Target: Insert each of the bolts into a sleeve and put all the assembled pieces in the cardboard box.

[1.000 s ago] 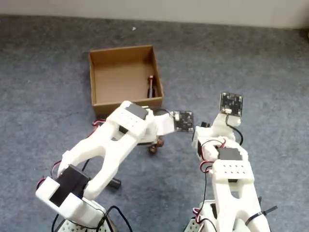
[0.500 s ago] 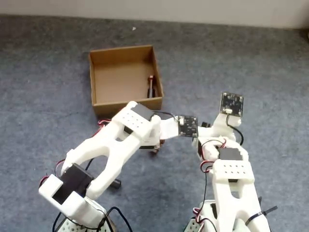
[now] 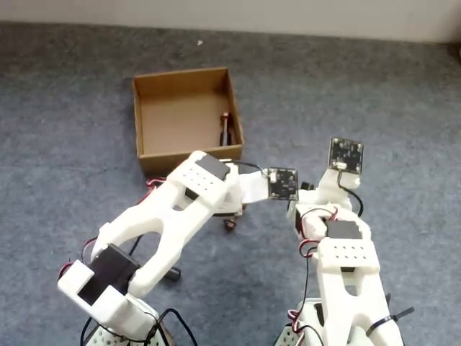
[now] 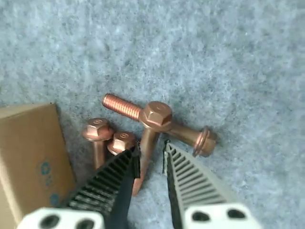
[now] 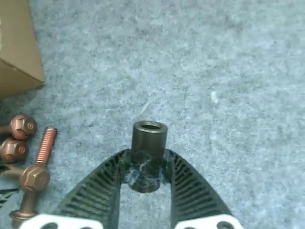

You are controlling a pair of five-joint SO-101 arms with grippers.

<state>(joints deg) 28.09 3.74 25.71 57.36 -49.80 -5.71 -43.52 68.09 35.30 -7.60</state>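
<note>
Copper bolts [image 4: 123,140]: four lie in a loose heap on the grey bench [image 4: 228,57], just near of the cardboard box's [image 3: 155,160] near right corner.
Chosen bolt [image 4: 156,115]: its hex head sits beyond the fingertips and its shank runs back between the two fingers. Its long axis therefore lies along the hand, not across it.
Crosswise bolt [image 4: 202,140]: it passes under the chosen bolt's head and touches it, with its threaded end on one side and its flanged head on the other.
Left hand [image 4: 151,149]: it is directly over the heap, fingers a little apart, one on each side of the chosen bolt's shank. The shank looks close against one finger and free of the other, so I judge it straddled and not yet pinched.
Right hand [image 5: 147,157]: it is pressed onto a dark sleeve [image 5: 149,136], clamping the sleeve's lower part, with the open bore pointing away from the hand.
Sleeve from the bolts: it lies to the right of the heap, near but apart. Whether it rests on the bench I cannot tell.
Nearer arm: the left is already at the bolts, and the right stands off to the right with the sleeve.
Box contents: one assembled piece [image 3: 225,130] lies against the right wall.
Next move, as a judgement: closing on the shank should take the bolt by its middle. The crosswise bolt may roll, since the two touch. The bolt's free end must then be turned right, toward the bore.
</note>
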